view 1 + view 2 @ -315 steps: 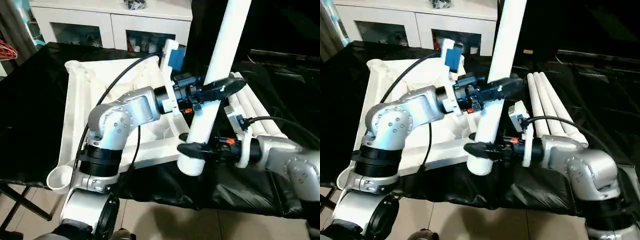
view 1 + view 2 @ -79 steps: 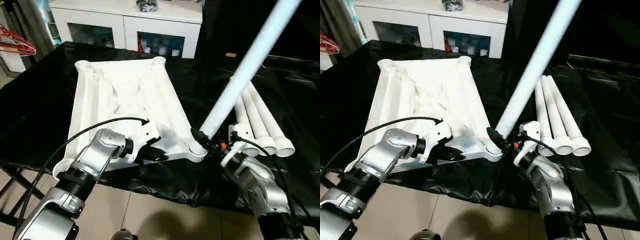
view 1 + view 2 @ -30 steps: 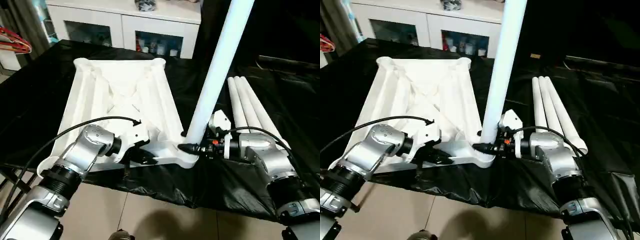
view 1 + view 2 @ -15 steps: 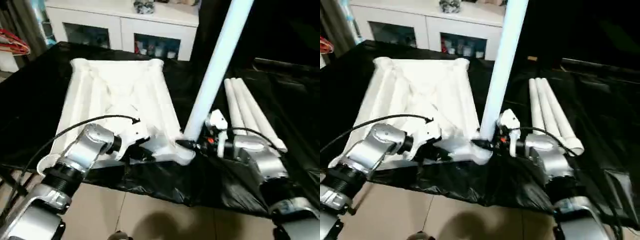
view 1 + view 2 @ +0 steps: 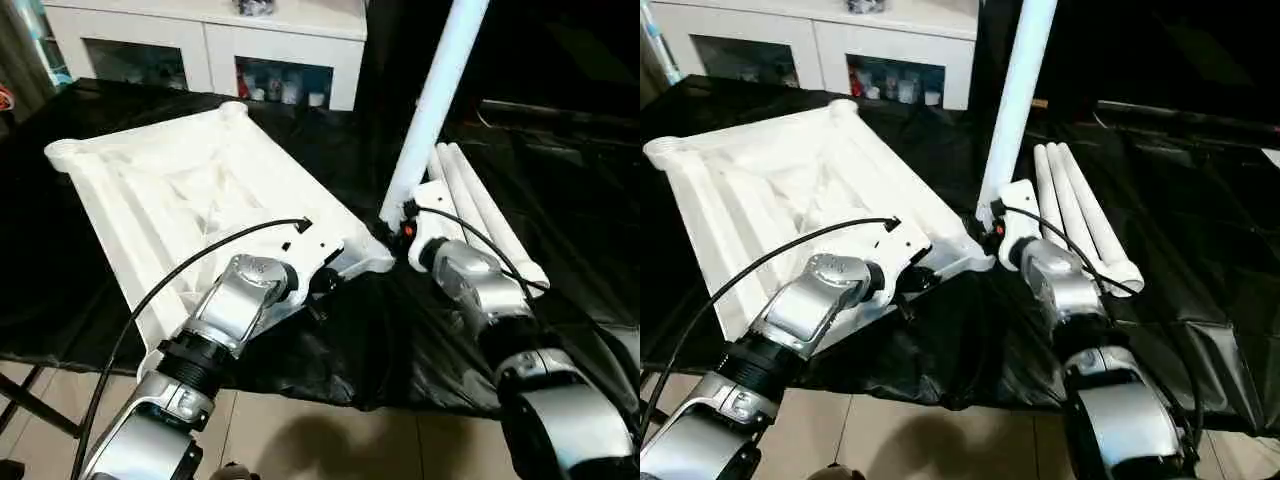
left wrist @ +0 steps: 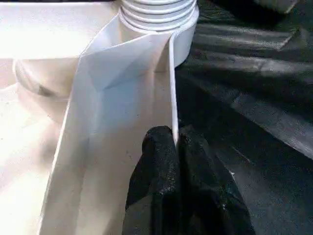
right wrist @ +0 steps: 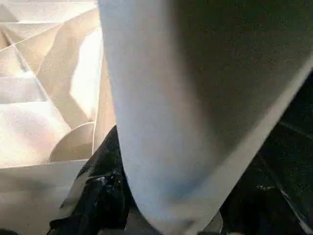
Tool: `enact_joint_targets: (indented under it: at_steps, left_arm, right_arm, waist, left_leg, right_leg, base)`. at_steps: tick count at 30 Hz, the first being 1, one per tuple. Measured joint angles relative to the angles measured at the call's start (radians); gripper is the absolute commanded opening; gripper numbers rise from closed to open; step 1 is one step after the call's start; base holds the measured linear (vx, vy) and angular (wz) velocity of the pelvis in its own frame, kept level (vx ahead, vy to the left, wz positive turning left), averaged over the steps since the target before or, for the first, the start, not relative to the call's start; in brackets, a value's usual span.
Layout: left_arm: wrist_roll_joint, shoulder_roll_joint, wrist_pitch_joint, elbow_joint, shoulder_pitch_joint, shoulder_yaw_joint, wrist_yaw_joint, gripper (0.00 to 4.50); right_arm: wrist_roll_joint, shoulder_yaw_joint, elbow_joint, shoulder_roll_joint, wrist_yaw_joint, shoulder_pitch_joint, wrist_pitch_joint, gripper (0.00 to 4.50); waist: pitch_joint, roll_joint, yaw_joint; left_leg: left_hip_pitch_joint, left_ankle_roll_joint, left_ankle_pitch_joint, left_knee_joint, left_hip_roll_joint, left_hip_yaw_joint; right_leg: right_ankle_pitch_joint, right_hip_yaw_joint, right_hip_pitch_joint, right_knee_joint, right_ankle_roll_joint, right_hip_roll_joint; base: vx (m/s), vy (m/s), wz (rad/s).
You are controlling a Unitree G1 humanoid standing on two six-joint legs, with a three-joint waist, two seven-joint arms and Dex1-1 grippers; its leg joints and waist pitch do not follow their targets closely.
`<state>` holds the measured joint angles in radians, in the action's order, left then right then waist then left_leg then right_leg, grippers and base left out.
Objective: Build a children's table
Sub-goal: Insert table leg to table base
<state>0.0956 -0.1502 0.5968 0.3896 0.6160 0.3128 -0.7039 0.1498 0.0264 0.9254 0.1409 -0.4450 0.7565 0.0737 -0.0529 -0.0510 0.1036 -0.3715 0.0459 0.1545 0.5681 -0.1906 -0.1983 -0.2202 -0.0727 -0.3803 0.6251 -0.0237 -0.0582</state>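
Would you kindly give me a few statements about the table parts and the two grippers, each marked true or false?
1. The tabletop lies with its ribbed underside up. True.
2. The left gripper is shut on the tabletop's rim. True.
3. The right gripper holds nothing. False: it grips the upright leg near its base.
4. Three spare legs lie side by side on the black sheet. True.
5. The upright leg stands at the tabletop's far corner. False: it is at the near corner.

indoor lab-like room, white glass-door cabinet (image 5: 210,45) with jars, black-sheeted folding table (image 5: 560,180), tiled floor (image 5: 330,440)
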Motion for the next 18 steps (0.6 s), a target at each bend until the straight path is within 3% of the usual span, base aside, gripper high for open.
enact_joint_targets:
  at_steps: [6,8,18]
  left_arm:
    - [0.008,-0.012,0.007,-0.006,0.000,0.003,0.000,0.00]
    - [0.008,-0.021,0.007,-0.012,0.000,0.011,-0.003,0.00]
    - [0.006,-0.067,-0.013,-0.050,-0.017,0.012,-0.062,0.00]
  right_arm:
    - [-0.005,-0.006,0.036,-0.019,0.023,0.027,0.005,1.93]
    - [-0.005,-0.011,0.042,-0.023,0.022,0.031,0.003,2.49]
    - [-0.004,-0.029,0.081,-0.037,-0.040,0.033,-0.034,3.41]
  waist:
    - [0.000,0.000,-0.011]
    - [0.000,0.000,-0.013]
    - [-0.005,0.007,-0.011]
  left_leg:
    - [0.001,0.000,0.000,0.001,0.000,0.000]
    - [0.001,0.000,0.000,0.001,0.000,0.000]
    - [-0.002,0.001,0.000,0.000,0.000,0.000]
  right_leg:
    - [0.001,0.001,0.001,0.000,0.000,0.000]
    - [0.001,0.001,0.000,0.000,0.000,0.000]
    - [0.001,0.001,-0.002,0.000,0.000,0.000]
  base:
    - [0.000,0.000,0.00]
    - [0.000,0.000,0.00]
    - [0.000,0.000,0.00]
